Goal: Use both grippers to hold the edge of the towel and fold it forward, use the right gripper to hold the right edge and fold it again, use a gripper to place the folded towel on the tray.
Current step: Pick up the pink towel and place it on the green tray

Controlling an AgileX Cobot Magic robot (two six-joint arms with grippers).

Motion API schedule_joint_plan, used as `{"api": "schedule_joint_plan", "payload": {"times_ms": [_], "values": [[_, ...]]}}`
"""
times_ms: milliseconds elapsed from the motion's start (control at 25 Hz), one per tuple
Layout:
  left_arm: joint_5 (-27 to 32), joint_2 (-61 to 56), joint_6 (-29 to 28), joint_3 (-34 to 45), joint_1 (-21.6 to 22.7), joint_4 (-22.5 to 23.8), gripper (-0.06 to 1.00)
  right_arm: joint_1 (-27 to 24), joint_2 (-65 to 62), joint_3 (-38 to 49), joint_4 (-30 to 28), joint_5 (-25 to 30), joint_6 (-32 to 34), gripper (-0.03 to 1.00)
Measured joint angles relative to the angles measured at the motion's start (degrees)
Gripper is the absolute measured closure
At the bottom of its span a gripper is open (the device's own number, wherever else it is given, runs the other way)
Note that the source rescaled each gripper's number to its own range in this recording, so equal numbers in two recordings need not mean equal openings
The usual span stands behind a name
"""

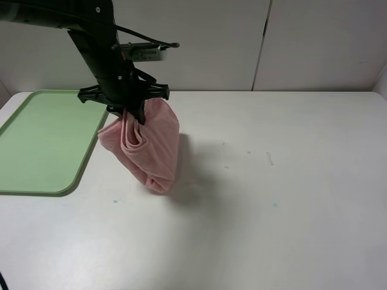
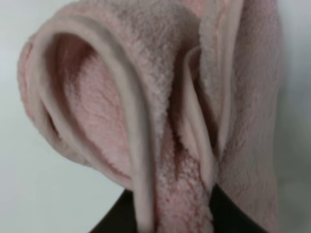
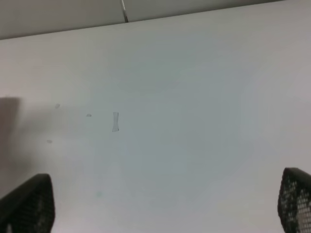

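The folded pink towel hangs in the air from my left gripper, which is shut on its top edge, just right of the green tray. The towel's lower end hangs over the white table, beside the tray's right rim. In the left wrist view the towel fills the frame, its folds pinched between the dark fingertips. My right gripper is open and empty above bare table; only its two finger pads show. The right arm is out of the exterior high view.
The white table has a few small marks. A white wall with a vertical seam stands behind it. The tray lies at the table's left edge with nothing on it.
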Motion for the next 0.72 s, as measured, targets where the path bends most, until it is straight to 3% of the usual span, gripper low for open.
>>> {"api": "schedule_joint_plan", "payload": {"times_ms": [720], "values": [[-2.4, -2.2, 18.7, 2.8, 20.5, -5.7, 0.76, 0.0, 0.0, 0.0, 0.0, 0.0, 0.0, -0.03]]}}
